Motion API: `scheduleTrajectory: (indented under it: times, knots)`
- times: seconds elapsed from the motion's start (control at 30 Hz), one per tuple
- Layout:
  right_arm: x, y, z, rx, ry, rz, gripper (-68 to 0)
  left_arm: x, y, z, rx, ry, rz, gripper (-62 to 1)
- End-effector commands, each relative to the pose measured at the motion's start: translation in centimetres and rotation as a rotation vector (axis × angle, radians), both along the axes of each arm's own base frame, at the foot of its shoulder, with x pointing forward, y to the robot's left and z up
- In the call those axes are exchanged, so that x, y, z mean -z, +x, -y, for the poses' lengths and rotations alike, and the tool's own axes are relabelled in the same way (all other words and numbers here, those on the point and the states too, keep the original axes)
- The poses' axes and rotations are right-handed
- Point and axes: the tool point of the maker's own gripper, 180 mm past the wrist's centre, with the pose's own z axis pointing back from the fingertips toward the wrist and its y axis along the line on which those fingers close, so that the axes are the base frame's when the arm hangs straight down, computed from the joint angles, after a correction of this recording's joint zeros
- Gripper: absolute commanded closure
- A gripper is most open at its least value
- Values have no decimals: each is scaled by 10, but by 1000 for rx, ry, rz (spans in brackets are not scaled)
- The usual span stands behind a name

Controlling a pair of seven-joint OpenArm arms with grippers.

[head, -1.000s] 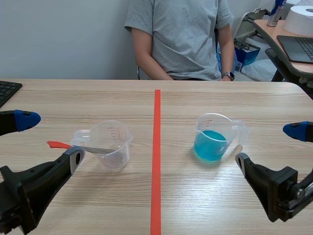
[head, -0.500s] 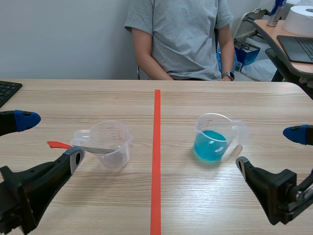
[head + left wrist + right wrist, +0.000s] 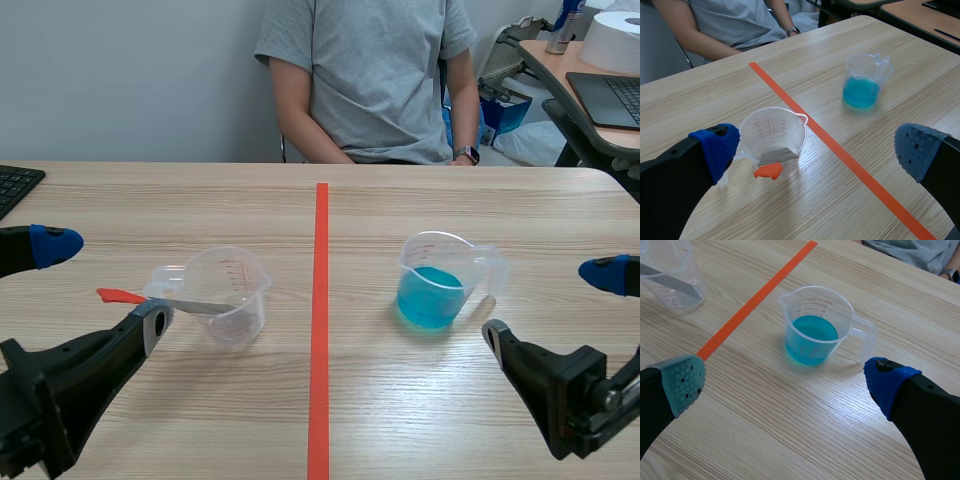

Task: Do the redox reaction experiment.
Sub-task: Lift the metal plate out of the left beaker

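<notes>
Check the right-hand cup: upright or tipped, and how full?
Upright on the table, partly full: the cup holds blue liquid only in its lower part, with clear wall above.

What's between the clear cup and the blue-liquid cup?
Between clear cup and blue-liquid cup: only the tape line on bare table, clearest in the scene view.

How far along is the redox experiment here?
Done: only setup; blue-liquid cup and clear cup holding an orange-tipped metal strip stand apart. In hand: nothing; left gripper and right gripper open, empty. Left: bringing strip and liquid together, likely.
</notes>
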Motion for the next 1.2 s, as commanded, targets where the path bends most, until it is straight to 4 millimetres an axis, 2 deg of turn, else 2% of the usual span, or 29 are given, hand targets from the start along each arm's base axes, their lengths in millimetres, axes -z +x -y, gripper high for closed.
scheduleTrajectory:
  times: [0.0, 0.17, 0.37, 0.47, 0.63, 0.77, 0.9, 1.17]
  knots:
    - [-9, 3, -1, 0, 8, 34, -679, -10, 1, 3, -3, -21, 27, -623]
    - [-10, 3, -1, 0, 8, 34, -679, -2, -4, -16, -69, 19, 0, -623]
    - [-10, 4, -1, -1, 8, 37, -679, 22, -27, -61, -180, 93, -91, -623]
    - [-10, 3, -3, -12, 10, 37, -679, 44, -45, -87, -265, 124, -173, -623]
    - [-15, 10, -4, -33, -27, 71, -679, 98, -92, -127, -413, 161, -360, -623]
    - [-25, 21, -7, -53, -51, 125, -679, 132, -128, -152, -503, 181, -482, -623]
    - [-32, 31, -20, -110, -87, 176, -679, 155, -152, -164, -542, 194, -563, -623]
    - [-46, 41, -74, -276, -104, 295, -679, 199, -169, -166, -536, 228, -660, -623]
